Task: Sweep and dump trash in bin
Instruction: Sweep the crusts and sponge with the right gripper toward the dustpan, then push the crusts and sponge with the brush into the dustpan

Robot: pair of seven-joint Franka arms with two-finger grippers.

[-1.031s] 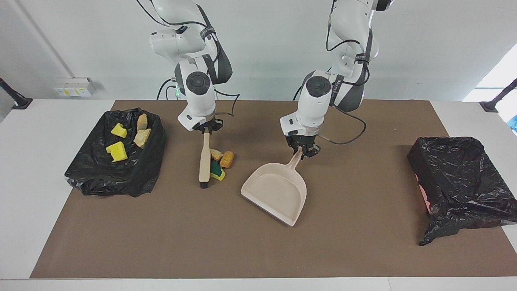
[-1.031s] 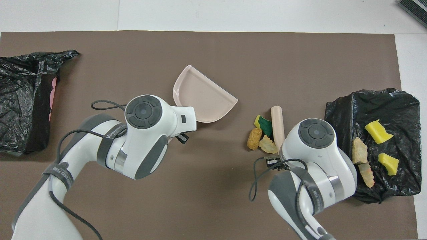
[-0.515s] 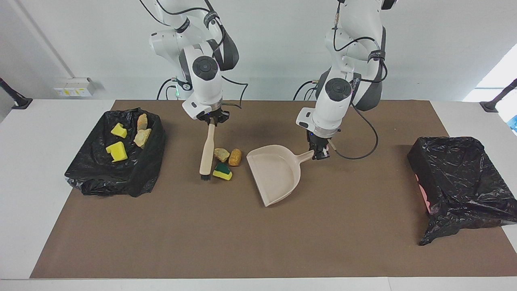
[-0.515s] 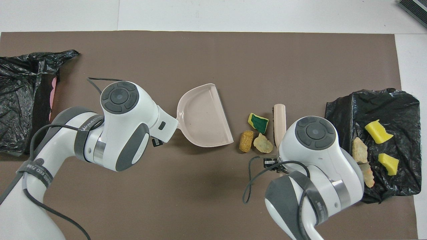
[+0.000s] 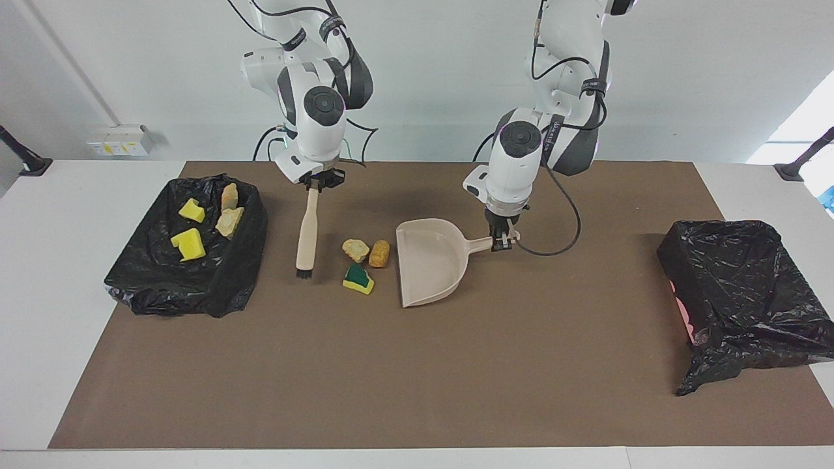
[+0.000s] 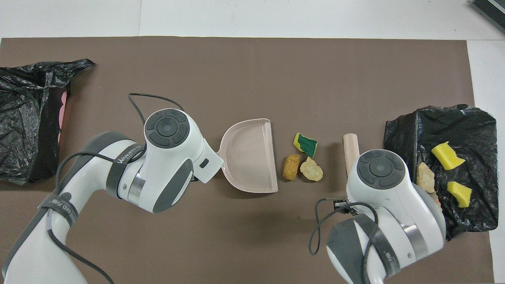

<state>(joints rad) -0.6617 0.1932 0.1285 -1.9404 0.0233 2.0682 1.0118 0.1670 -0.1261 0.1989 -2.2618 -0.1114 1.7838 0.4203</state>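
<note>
- The desk [image 5: 78, 312] carries a brown mat [image 5: 417, 391] with a black-lined bin at each end.
- The bin at the right arm's end [image 5: 163, 286] holds yellow sponge chunks [image 5: 189, 244] and tan lumps [image 5: 229, 221]; the bin at the left arm's end [image 5: 743, 286] shows only black liner.
- The beige dustpan [image 5: 427, 267] lies on the mat mid-desk, its open edge facing the loose trash, its handle toward the left arm's end.
- The left hand [image 5: 500, 242] is clenched on the end of the dustpan's handle.
- The beige brush [image 5: 306, 228] slants forward, black bristles a little above the mat, between the trash and the filled bin.
- The right hand [image 5: 316, 184] is clenched on the top of the brush handle.
- The loose trash lies on the mat between brush and dustpan: a tan lump [image 5: 356, 248], a golden lump [image 5: 380, 253] just beside the dustpan's edge, and a green-topped sponge piece [image 5: 358, 279] farther from the robots.
</note>
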